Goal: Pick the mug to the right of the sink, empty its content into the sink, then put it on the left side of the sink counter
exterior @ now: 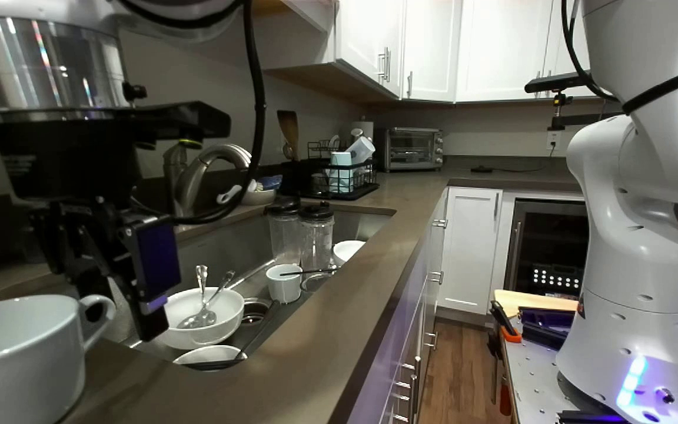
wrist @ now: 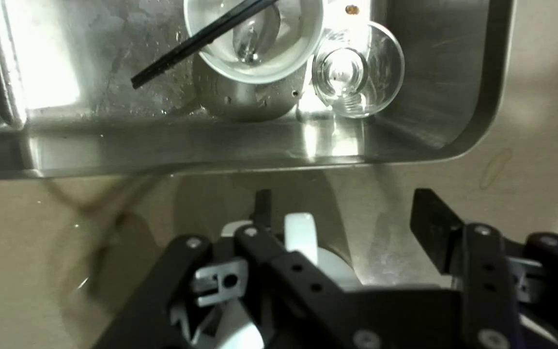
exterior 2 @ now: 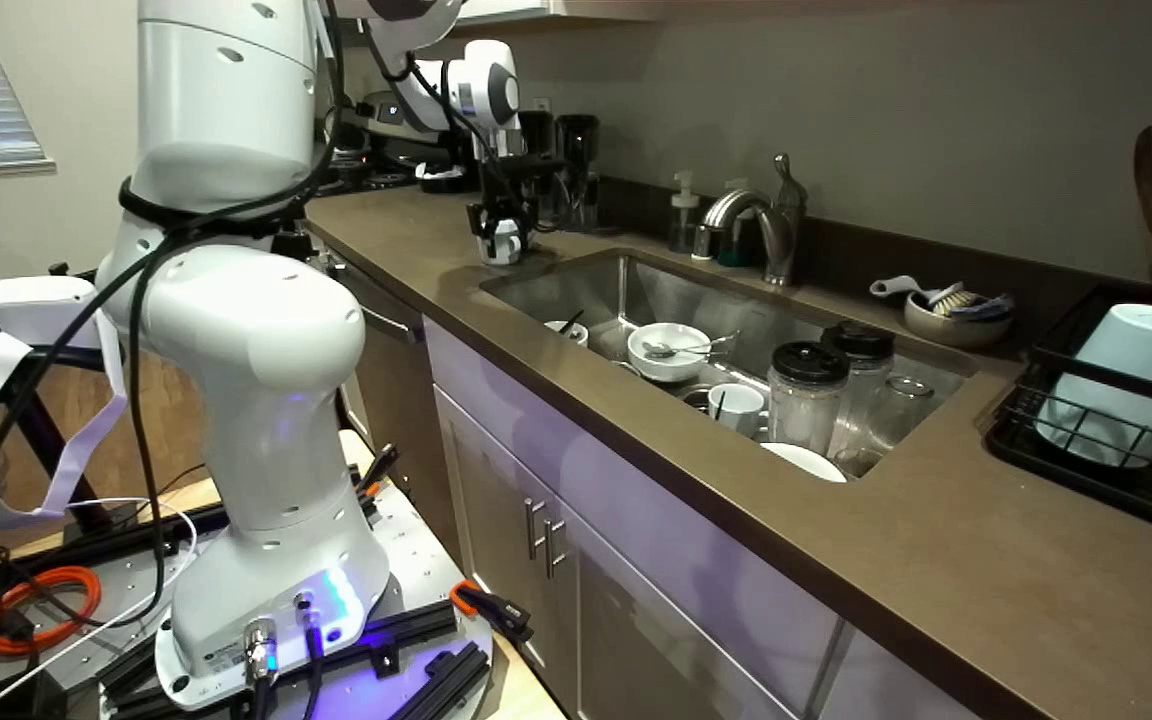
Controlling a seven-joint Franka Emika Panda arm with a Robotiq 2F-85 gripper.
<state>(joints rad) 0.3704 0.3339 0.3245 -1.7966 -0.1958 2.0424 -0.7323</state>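
My gripper (wrist: 344, 212), fingers (wrist: 431, 223) parted, is at the mug (exterior: 27, 359) beside the sink (exterior 2: 696, 295), back from the counter's (exterior 2: 936, 570) front edge.

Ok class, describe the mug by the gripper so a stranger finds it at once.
Find the sink, set in the brown counter. Just beyond the sink's end farther from the dish rack is the white mug. Unlike the cup in the sink, it stands on the counter, the open gripper at its handle.

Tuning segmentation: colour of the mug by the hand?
The mug is white, no pattern visible; best seen in an exterior view.
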